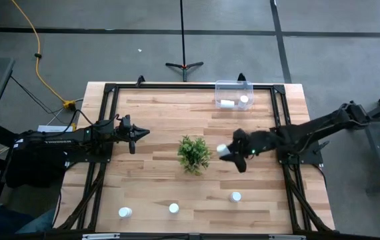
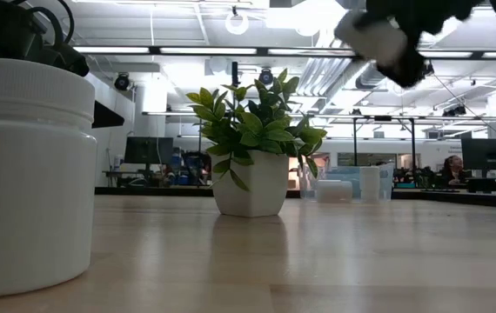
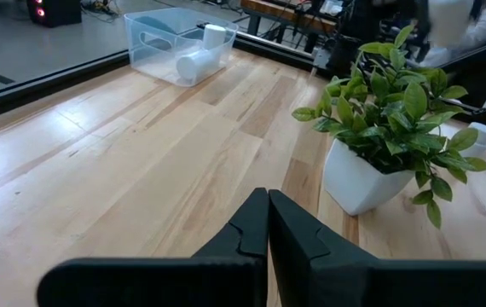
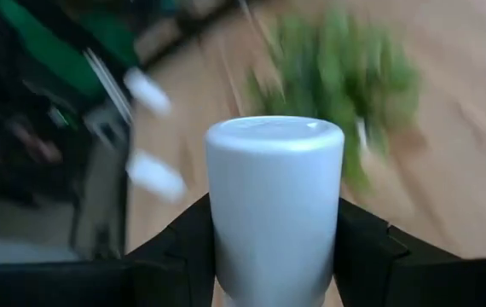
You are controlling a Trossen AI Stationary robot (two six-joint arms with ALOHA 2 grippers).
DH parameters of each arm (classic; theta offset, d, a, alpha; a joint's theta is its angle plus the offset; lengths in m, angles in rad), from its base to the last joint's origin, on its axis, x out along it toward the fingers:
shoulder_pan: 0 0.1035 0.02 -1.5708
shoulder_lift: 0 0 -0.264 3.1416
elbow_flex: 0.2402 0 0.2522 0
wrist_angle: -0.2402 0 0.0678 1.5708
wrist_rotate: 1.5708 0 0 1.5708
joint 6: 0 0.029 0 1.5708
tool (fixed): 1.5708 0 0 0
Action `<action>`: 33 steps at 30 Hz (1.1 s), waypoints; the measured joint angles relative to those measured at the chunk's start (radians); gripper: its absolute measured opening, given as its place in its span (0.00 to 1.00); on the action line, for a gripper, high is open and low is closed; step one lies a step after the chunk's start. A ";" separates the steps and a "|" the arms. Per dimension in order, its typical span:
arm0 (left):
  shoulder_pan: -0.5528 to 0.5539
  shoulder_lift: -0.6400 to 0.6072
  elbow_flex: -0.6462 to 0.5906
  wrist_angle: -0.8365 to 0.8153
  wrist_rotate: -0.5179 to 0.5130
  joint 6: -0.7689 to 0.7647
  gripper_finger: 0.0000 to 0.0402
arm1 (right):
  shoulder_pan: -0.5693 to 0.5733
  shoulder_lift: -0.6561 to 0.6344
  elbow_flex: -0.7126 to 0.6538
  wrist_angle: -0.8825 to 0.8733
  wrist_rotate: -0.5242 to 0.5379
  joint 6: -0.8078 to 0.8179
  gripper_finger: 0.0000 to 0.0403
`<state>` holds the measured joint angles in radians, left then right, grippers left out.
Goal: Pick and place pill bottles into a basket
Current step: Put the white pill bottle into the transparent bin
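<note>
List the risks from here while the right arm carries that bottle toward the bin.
1. The right hand holds a pill bottle high in the air beside the plant; a swing could clip the leaves.
2. The basket already holds two bottles, one lying down; a drop may bounce off them.
3. The grip covers only the bottle's lower part, so it might slip.

Smooth white plastic bottle (image 4: 274,205), clear glossy plastic basket (image 1: 233,87), light wooden tabletop (image 1: 157,127) with satin sheen.
</note>
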<state>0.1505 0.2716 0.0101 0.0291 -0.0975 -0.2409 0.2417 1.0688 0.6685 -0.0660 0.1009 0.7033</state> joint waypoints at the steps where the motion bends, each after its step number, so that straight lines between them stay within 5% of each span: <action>1: 0.000 0.001 0.000 0.000 0.000 0.000 0.12 | -0.011 -0.013 0.000 0.047 0.004 -0.008 0.41; 8: 0.000 0.001 0.000 -0.001 0.000 0.000 0.12 | -0.069 -0.044 0.000 0.366 -0.017 -0.071 0.41; 19: 0.000 0.001 0.000 0.000 0.000 0.000 0.12 | -0.120 -0.044 0.000 0.817 -0.188 -0.084 0.41; 33: 0.000 0.001 0.000 0.000 0.000 0.000 0.12 | -0.120 -0.044 0.000 0.844 -0.190 -0.083 0.41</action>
<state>0.1505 0.2726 0.0101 0.0288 -0.0975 -0.2409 0.1219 1.0252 0.6682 0.7779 -0.0887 0.6201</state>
